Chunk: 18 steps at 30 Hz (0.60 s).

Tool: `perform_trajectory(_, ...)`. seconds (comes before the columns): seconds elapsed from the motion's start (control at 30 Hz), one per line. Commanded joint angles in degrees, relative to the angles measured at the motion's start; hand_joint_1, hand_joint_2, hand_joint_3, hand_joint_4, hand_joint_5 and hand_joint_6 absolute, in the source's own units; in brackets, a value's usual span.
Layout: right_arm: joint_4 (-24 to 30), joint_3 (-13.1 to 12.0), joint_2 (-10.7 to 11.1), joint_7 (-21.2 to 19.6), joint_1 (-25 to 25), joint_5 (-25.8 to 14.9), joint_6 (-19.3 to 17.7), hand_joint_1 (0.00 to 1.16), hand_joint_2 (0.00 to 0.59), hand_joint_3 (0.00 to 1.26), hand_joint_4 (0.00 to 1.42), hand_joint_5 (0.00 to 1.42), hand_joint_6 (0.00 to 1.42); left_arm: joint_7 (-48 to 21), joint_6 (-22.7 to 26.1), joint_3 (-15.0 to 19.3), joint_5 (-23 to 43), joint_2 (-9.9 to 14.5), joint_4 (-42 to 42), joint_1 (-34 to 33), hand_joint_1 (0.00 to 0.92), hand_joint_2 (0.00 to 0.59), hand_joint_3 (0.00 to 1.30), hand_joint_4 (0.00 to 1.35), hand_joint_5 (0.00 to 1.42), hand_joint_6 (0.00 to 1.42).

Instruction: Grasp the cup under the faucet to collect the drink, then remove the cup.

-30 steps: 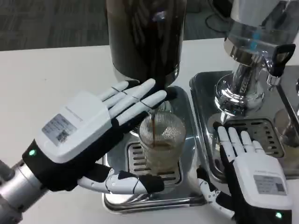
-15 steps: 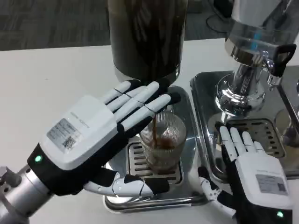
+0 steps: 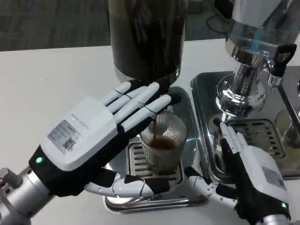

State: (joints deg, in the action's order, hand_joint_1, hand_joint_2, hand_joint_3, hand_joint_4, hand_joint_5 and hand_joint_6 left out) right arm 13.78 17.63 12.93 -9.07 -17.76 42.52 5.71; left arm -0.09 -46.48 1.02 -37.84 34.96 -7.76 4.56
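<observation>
The left hand (image 3: 101,136) carries a grey label with a QR code on its white back; the small print beside the code cannot be read. A green indicator light glows at the wrist. The right hand (image 3: 251,176) carries a similar grey label, too blurred to read, and a green light at its wrist.

The cup (image 3: 162,143), a ribbed clear glass, stands on the slotted grate of the left drip tray (image 3: 187,117), directly beneath the dark dispenser (image 3: 147,37). A thin brown stream (image 3: 154,127) falls into the cup, which holds a shallow layer of brown drink.

The left hand is spread wide. Its fingers (image 3: 140,105) extend flat over the cup's far-left rim, and its thumb (image 3: 129,185) lies low in front of the cup. Whether either touches the glass cannot be determined.

The right hand lies open, with fingers apart, at the front of the right drip tray (image 3: 206,89). Its thumb (image 3: 204,186) reaches toward the left tray, and it holds nothing.

A clear dispenser (image 3: 255,33) with a black tap handle (image 3: 280,58) stands on the right tray.

Both trays rest on the white table (image 3: 51,79). Grey carpet (image 3: 51,23) lies beyond the table's far edge.
</observation>
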Motion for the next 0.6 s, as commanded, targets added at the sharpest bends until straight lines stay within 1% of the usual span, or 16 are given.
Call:
perform_trajectory(0.03, -1.9, 0.1, -0.9, 3.5, 2.4, -1.5, 2.4, 0.49, 0.233, 0.00, 0.00, 0.00, 0.05, -1.0, -1.5, -2.2, -1.0, 1.6, 1.6, -0.1, 0.000, 0.179, 0.08, 0.00, 0.10, 0.06)
perform_trajectory(0.07, -2.1, -0.1, -1.1, 3.2, 2.5, -2.0, 1.9, 0.50, 0.243, 0.00, 0.00, 0.00, 0.05, -0.9, -1.5, -2.3, -0.9, 1.7, 1.6, -0.2, 0.000, 0.180, 0.08, 0.00, 0.10, 0.06)
perform_trajectory(0.13, -2.3, -0.4, -1.5, 3.1, 2.9, -3.5, 0.9, 0.52, 0.238, 0.00, 0.00, 0.00, 0.05, -0.9, -1.6, -2.4, -0.8, 2.0, 1.6, -0.3, 0.000, 0.181, 0.08, 0.00, 0.10, 0.06)
perform_trajectory(0.2, -3.1, -0.4, -1.9, 3.5, 3.8, -4.5, 0.8, 0.52, 0.238, 0.00, 0.00, 0.00, 0.05, -0.7, -1.5, -2.4, -0.6, 2.2, 1.6, -0.2, 0.000, 0.182, 0.08, 0.00, 0.10, 0.06)
perform_trajectory(0.37, -5.0, -0.2, -2.2, 3.3, 5.4, -5.5, 0.9, 0.55, 0.235, 0.00, 0.00, 0.00, 0.05, -0.8, -1.1, -2.4, -0.3, 2.5, 1.2, 0.2, 0.000, 0.184, 0.08, 0.00, 0.10, 0.06)
perform_trajectory(0.43, -5.9, -0.6, -2.4, 3.1, 5.9, -6.4, 0.4, 0.56, 0.221, 0.00, 0.00, 0.00, 0.05, -0.8, -1.1, -2.3, -0.2, 2.6, 1.0, 0.4, 0.000, 0.184, 0.08, 0.00, 0.10, 0.06)
perform_trajectory(0.6, -7.9, -1.2, -2.8, 3.5, 7.4, -8.6, -0.5, 0.57, 0.220, 0.00, 0.00, 0.00, 0.05, -0.9, -0.7, -2.2, -0.1, 2.5, 0.4, 1.0, 0.000, 0.185, 0.08, 0.00, 0.11, 0.06)
